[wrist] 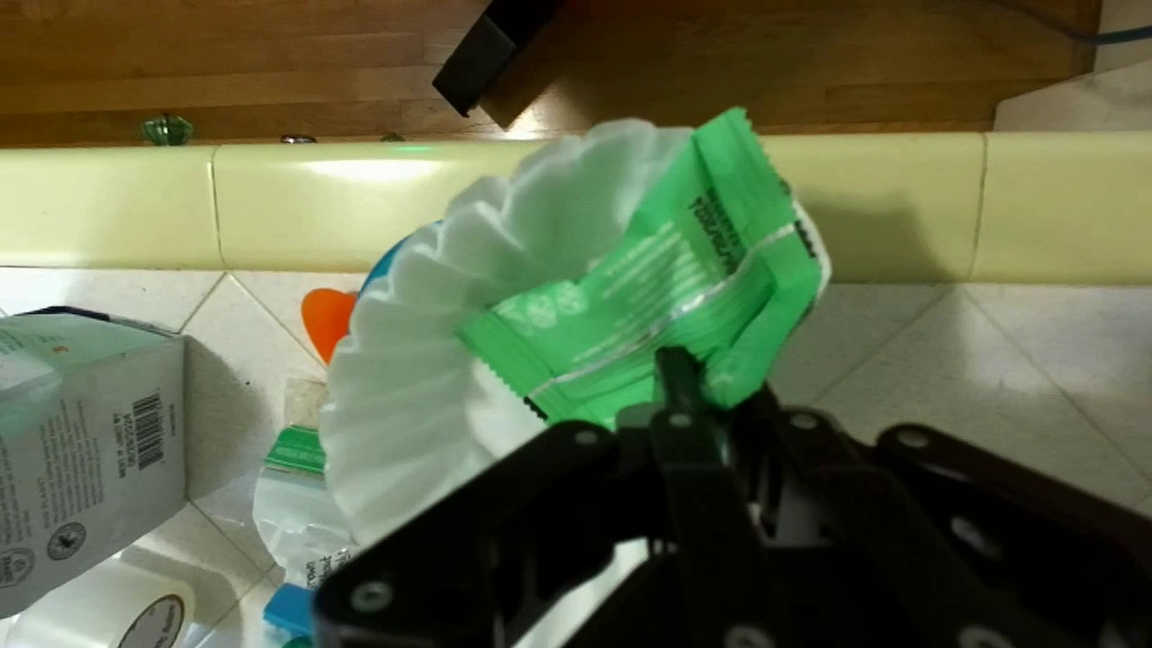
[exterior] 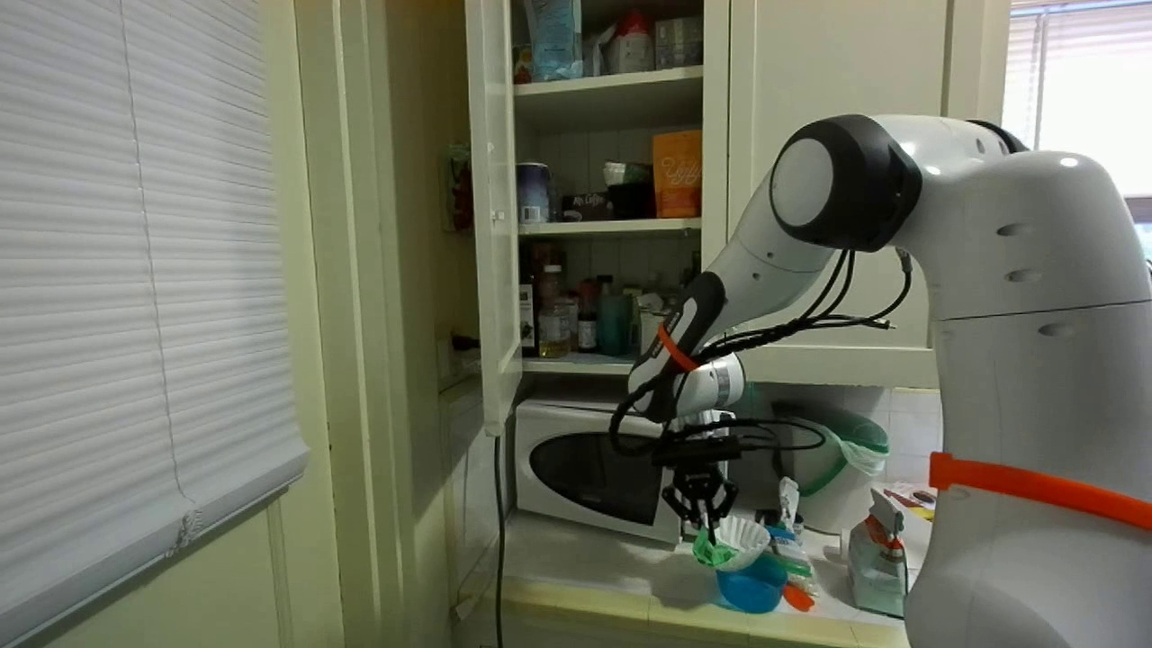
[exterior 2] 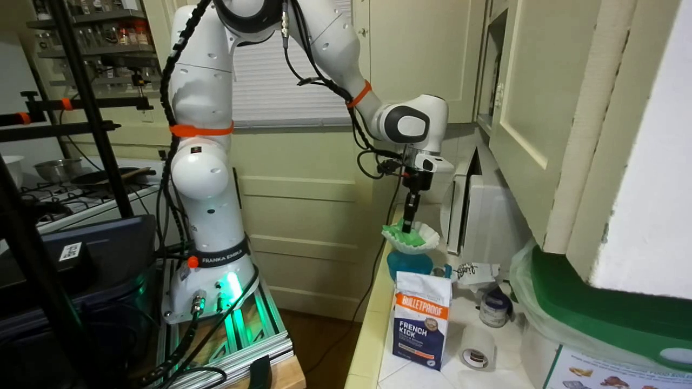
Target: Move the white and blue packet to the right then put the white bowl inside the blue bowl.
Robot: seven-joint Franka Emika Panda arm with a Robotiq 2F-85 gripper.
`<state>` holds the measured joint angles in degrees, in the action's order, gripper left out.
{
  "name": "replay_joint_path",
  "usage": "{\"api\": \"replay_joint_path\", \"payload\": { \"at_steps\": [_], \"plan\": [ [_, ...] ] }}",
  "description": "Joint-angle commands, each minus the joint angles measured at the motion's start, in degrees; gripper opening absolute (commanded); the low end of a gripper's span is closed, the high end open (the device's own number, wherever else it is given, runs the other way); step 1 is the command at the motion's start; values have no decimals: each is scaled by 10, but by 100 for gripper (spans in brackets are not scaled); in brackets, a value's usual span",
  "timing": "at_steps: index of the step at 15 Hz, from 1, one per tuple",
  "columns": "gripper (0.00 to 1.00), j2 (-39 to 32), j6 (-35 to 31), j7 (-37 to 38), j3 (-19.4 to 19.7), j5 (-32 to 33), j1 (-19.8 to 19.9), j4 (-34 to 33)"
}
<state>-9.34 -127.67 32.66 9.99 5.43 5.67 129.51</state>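
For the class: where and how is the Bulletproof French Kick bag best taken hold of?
Probably by the flattened top of the Bulletproof French Kick bag, coming down from above and pinching it front to back. It stands upright, and its boxier body tapers to that flat top, a narrower part to close on. The hand would first have to release the green packet.

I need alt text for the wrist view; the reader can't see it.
Black gripper, jaws shut on a green wrapper in the white bowl; whether the bowl is pinched too is unclear. A sliver of the blue bowl shows past the white rim; the white and blue packet stands at left.
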Motion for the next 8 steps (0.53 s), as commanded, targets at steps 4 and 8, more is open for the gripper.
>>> {"api": "replay_joint_path", "payload": {
  "at_steps": [4, 8],
  "plan": [
    [3, -28, -64, -5, 10, 17, 0, 20],
    [3, -37, -104, -3, 20, 19, -1, 38]
  ]
}}
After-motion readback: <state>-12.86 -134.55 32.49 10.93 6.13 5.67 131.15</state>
